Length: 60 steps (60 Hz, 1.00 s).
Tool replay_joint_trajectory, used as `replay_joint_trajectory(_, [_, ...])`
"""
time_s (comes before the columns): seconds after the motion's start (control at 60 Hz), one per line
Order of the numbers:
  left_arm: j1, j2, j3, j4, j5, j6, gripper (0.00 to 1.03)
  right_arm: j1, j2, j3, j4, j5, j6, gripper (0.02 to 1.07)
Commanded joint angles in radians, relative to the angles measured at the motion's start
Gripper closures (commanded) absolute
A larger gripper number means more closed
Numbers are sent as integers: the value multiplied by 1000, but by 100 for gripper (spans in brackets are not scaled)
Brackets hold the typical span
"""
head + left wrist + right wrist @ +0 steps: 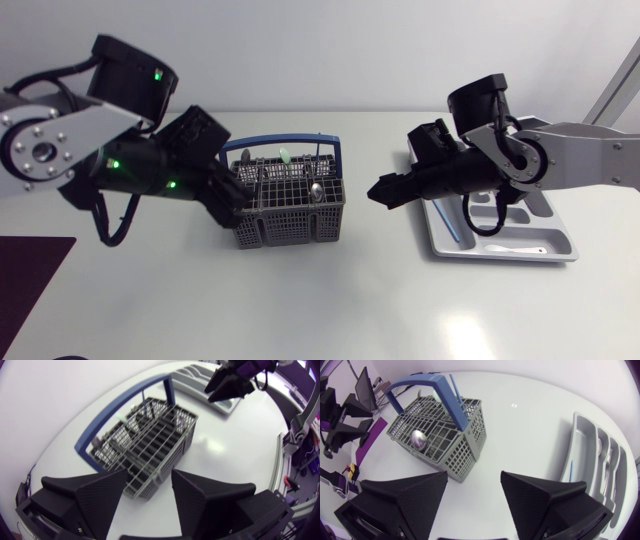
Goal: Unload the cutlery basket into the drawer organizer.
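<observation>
Likely next pick | left fingers (95, 495) spread, cutlery basket (150, 435) corner just ahead | right fingers (410, 495) spread, empty, spoon (418, 439) well ahead | next: pinch spoon, carry to drawer organizer (577, 450)

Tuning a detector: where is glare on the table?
Head view: soft patch on the table near the organizer. Left wrist view: bright patch beside the basket, ahead of the left tool. Right wrist view: one small bright spot beyond the basket.

Head view overhead; wrist views low, close, both toward the basket (290, 228).
</observation>
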Motion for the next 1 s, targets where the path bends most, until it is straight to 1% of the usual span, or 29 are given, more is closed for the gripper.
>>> replay_joint_trajectory(0.0, [-54,69,97,-33,29,-107,20,-32,-13,-47,-9,-12,-32,30])
replay_joint_trajectory(0.1, [-105,153,181,-39,46,-176,20,-74,-13,-67,-6,-30,-55,30])
replay_joint_trajectory(0.2, [-127,253,252,-39,49,-236,20,-114,-13,-81,-2,-53,-75,30])
replay_joint_trajectory(0.367, [-131,382,335,-48,55,-319,20,-178,-13,-98,-2,-91,-107,30])
replay_joint_trajectory(0.417, [-131,417,369,-66,57,-339,20,-200,-13,-99,-2,-107,-116,30])
replay_joint_trajectory(0.567, [-134,463,415,-68,55,-359,20,-229,-13,-105,-2,-127,-130,30])
replay_joint_trajectory(0.75, [-137,492,432,-70,55,-366,21,-250,-11,-115,0,-142,-144,30])
replay_joint_trajectory(0.8, [-137,500,432,-70,57,-368,27,-256,-10,-115,0,-148,-148,30])
replay_joint_trajectory(0.983, [-136,505,419,-70,57,-374,41,-267,-7,-116,0,-153,-156,30])
